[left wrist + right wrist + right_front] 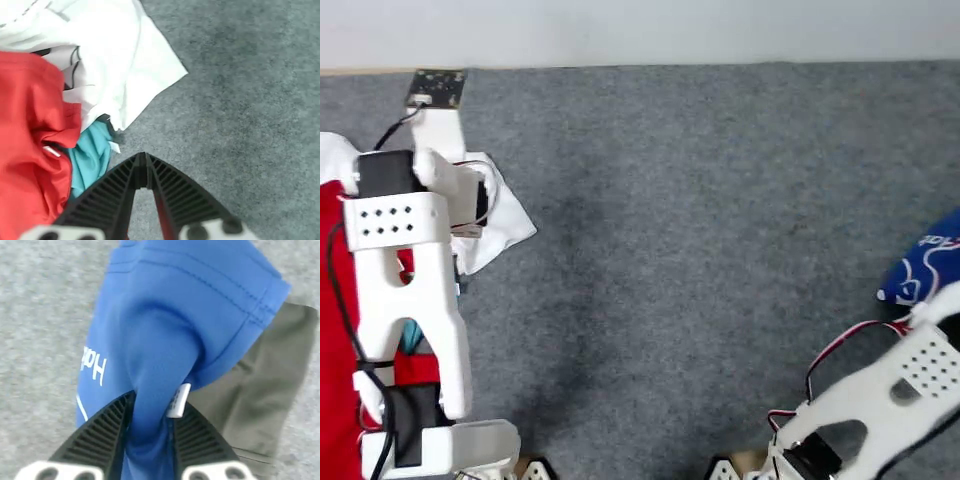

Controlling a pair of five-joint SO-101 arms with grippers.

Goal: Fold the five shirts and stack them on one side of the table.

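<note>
Nothing looks folded yet: right end effector (150, 407) grips the blue shirt (190, 315), olive shirt (270, 385) just beyond it; left end effector (145, 160), closed and empty, sits beside a crumpled heap (115, 65)

At the left edge, white shirt (510, 225) and red shirt (334, 380) are lying beneath the left arm (405, 290); at the right edge, blue shirt (930, 265) is bunching above the right arm (900, 390).

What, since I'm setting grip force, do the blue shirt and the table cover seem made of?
The blue shirt: smooth knit, probably synthetic sportswear fabric; soft folds, stitched hem lines. The table cover: grey, matte, fuzzy felt or low-pile carpet, judging by its mottled nap.
</note>
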